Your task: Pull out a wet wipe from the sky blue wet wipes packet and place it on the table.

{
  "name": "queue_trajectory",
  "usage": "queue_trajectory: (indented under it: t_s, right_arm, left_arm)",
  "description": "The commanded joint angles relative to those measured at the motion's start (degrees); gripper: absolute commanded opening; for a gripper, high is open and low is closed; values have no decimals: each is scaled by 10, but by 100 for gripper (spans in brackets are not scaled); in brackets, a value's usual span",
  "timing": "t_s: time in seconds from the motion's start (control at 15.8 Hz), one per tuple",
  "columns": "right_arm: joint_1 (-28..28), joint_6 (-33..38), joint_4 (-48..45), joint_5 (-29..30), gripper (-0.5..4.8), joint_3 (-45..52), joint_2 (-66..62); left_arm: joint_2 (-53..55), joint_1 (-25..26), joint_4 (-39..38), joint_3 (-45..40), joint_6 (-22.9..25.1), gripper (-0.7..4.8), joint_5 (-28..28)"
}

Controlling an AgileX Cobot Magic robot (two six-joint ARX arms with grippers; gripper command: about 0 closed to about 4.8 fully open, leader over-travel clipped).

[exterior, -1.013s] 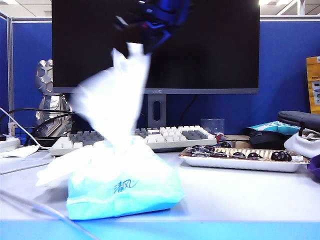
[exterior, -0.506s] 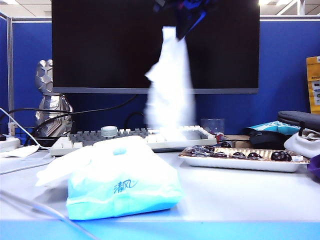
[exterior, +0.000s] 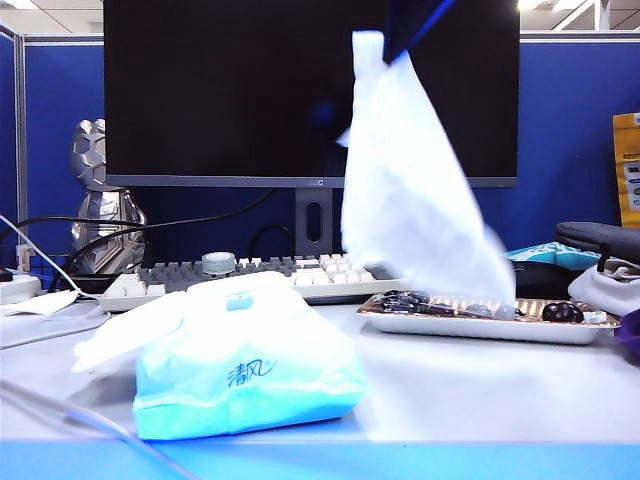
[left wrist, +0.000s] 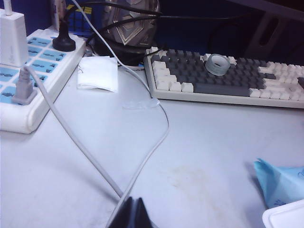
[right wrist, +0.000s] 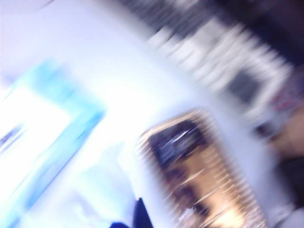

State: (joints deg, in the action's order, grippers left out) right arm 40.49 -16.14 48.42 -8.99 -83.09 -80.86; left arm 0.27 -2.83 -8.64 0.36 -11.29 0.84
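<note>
Exterior view: the right hand (exterior: 392, 50), a dark blue shape at the top edge in front of the black monitor (exterior: 230, 90), is pinched shut on the top corner of the wet wipe (exterior: 410, 200). The white sheet hangs free in the air and fans out downward, its lower edge reaching in front of the tray of dark round fruits (exterior: 490, 325). The sky blue wet wipes packet (exterior: 245, 375) lies on the worktop (exterior: 500, 390) near the blue front edge, well apart from the hanging sheet and to its left, with its white top flap (exterior: 180, 315) lifted open. Behind it stand a keyboard (exterior: 290, 272) and a silver faceted figure (exterior: 100, 200). The left hand does not appear here.

Left wrist view: the left hand (left wrist: 134, 213) shows only as a dark tip at the frame's edge, its two fingers pressed together with nothing between them. It hovers above bare worktop crossed by grey cables (left wrist: 99, 166). A white power strip (left wrist: 28, 80), a small folded white tissue (left wrist: 97, 72) and the keyboard, with a roll of clear tape (left wrist: 218, 64) resting on its keys, lie beyond. A corner of the packet shows at the side.

Right wrist view: heavily blurred. The dark tip of the right hand (right wrist: 137, 216) shows at the edge above the smeared tray, with the packet to one side.
</note>
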Motion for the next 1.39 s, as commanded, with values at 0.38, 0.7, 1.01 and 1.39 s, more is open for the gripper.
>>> queue_trajectory:
  t_s: [0.38,0.7,1.01,1.39]
  right_arm:
    - [-2,11,120,-2,-1,-1,-11]
    - [-12,11,121,12,-1,-1,-53]
    - [-12,11,142,37,-1,-1,-103]
    - [-12,11,162,38,8,-2,-119]
  left_arm:
    - [-2,1,4,-1,2,-3,0]
    - [-2,1,4,-1,2,-3,0]
    - [-2,1,4,-1,2,-3,0]
    - [-2,1,4,-1,2,-3,0]
